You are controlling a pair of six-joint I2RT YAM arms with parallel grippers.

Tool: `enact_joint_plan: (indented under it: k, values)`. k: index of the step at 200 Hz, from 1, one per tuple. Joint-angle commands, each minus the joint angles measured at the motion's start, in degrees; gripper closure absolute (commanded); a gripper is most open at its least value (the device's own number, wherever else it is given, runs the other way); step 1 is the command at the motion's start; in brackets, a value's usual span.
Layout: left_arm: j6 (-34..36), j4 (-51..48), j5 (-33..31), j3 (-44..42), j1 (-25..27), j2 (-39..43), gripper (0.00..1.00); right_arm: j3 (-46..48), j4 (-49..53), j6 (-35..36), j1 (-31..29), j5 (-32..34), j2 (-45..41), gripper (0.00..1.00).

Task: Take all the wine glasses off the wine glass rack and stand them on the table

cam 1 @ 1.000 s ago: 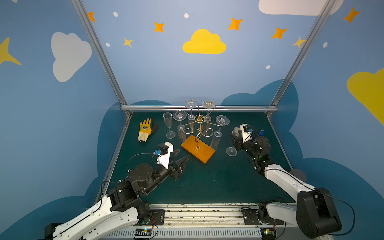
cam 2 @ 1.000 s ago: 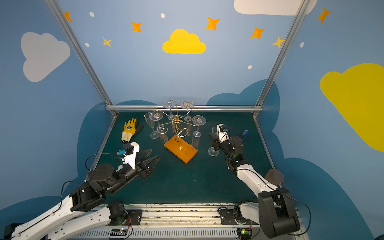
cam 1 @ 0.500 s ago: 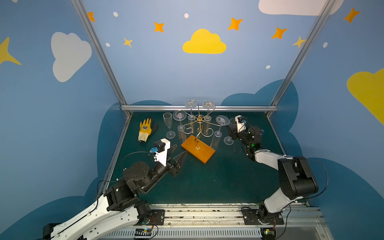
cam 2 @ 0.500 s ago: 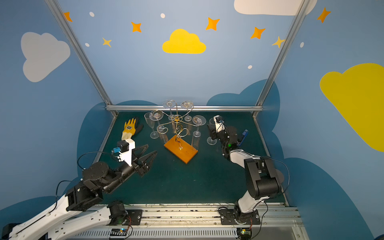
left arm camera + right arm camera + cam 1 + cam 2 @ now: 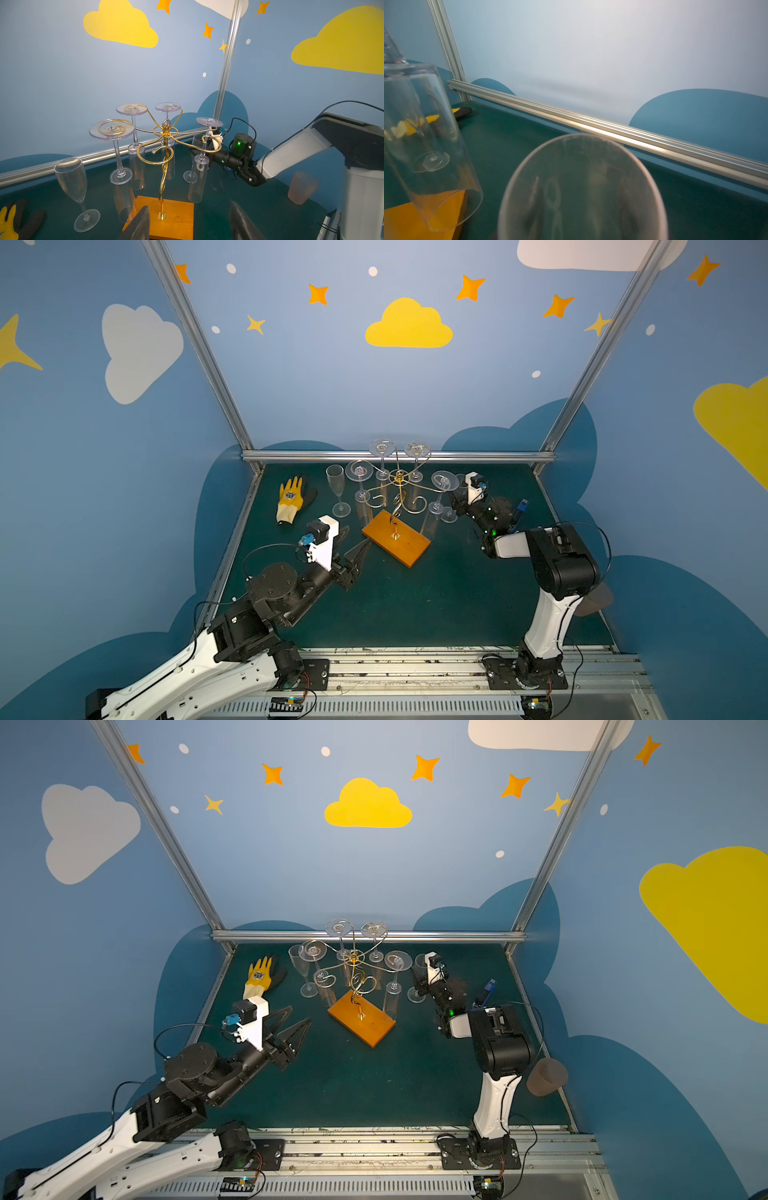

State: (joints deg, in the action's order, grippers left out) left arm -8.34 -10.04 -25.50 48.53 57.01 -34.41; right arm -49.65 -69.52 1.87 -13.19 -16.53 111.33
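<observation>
While right gripper (image 5: 456, 499) is clamping the wine glass (image 5: 583, 176) beside the wine glass rack (image 5: 405, 545), a rackward swing is risking a hanging glass (image 5: 197, 182); left gripper (image 5: 297, 1017) idling open.

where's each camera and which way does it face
Top views: high above the front, looking down at the wine glass rack; both arms show.
Left wrist: low behind the left hand, facing the rack; fingertips and right hand show.
Right wrist: faces the back wall through its held wine glass; fingers dim.
Both wrist views share the rack's orange base.
</observation>
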Motion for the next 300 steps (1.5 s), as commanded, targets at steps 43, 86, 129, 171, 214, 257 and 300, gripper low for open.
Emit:
enact_joint_plan:
  k: [43,86,129,171,214,257,300]
  values:
    - [-0.10,1.46,0.01,-1.95,-1.02,0.44,0.40,-1.33,-0.25,1.59,0.36,0.18,-0.63,0.69]
    - [-0.61,1.09,0.62,-2.15,-1.61,0.54,0.40,-2.32,3.59,2.33,0.36,-0.04,-1.03,0.68]
    - [-1.14,-0.12,1.54,-1.62,-2.32,0.23,0.39,-4.72,8.49,3.17,0.45,0.98,-0.29,0.63]
    - [-1.64,-0.59,1.81,-1.53,-2.76,0.12,0.39,-6.12,9.75,2.97,0.47,0.62,0.72,0.54]
    - [-1.81,-0.94,2.47,-1.50,-3.07,0.40,0.38,-5.89,9.75,2.29,0.60,0.88,0.67,0.31]
    - [-1.72,-0.92,2.73,-1.75,-3.36,0.56,0.37,-5.57,10.38,1.98,0.79,0.69,-0.72,0.21]
    - [-2.48,-1.53,2.91,-1.12,-3.58,1.17,0.34,-4.48,15.79,1.16,2.13,1.39,-7.93,0.14]
